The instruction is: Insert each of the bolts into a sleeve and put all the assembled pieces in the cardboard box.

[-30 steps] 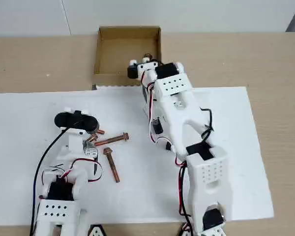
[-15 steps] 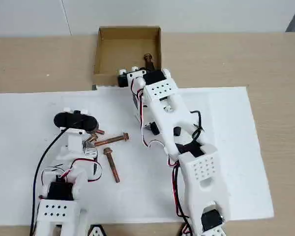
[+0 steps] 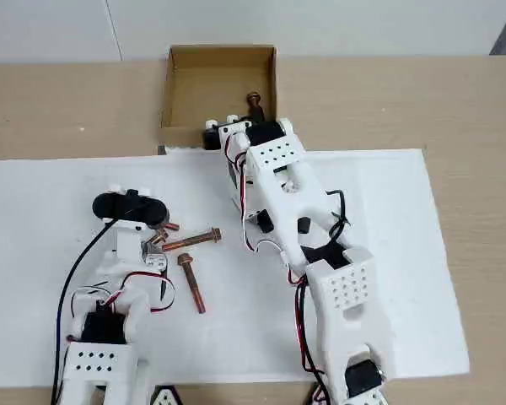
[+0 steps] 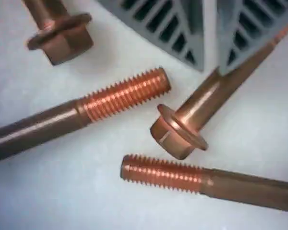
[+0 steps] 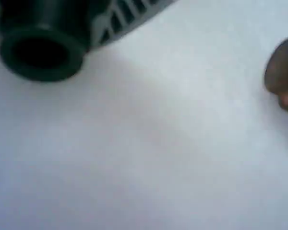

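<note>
Your left gripper (image 3: 158, 240), state not determinable, sits low on the white sheet (image 3: 396, 194) among loose bolts (image 4: 182, 129), arm folded back. One bolt (image 3: 191, 241) lies crosswise, head toward the right arm. Another bolt (image 3: 193, 285) lies lengthwise, head toward the gripper. Your right gripper (image 3: 251, 114), likewise not determinable, is over the white sheet, short of the cardboard box (image 3: 211, 89) near wall, a black sleeve (image 5: 41, 52) beside it.

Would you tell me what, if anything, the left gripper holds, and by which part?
It cannot be told: the shank of one bolt runs under the left gripper, its head free on paper.
</note>
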`<state>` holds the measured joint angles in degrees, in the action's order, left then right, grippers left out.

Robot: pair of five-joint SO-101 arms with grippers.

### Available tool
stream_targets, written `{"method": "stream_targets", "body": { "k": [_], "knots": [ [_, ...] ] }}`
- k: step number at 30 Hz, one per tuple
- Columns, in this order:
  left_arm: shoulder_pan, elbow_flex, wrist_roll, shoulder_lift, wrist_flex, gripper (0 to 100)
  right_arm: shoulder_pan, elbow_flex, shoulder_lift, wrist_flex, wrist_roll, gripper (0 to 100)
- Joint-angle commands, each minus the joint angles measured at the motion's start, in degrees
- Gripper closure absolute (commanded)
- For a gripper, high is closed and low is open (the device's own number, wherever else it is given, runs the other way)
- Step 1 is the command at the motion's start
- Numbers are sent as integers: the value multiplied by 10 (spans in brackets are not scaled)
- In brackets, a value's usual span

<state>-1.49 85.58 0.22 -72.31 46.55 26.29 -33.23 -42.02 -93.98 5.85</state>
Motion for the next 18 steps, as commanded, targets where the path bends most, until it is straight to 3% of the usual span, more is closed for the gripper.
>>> {"method": "stream_targets", "body": {
  "k": [1, 10, 18],
  "knots": [
    [3, -6, -3, -6, -13, 990, 4, -13, 17, -32, -5, 995],
    [4, 0, -1, -6, -14, 990, 6, -15, 224, -37, -58, 995],
    [-1, -10, -4, -6, -23, 988, 3, -9, 394, -43, -61, 995]
  ]
}}
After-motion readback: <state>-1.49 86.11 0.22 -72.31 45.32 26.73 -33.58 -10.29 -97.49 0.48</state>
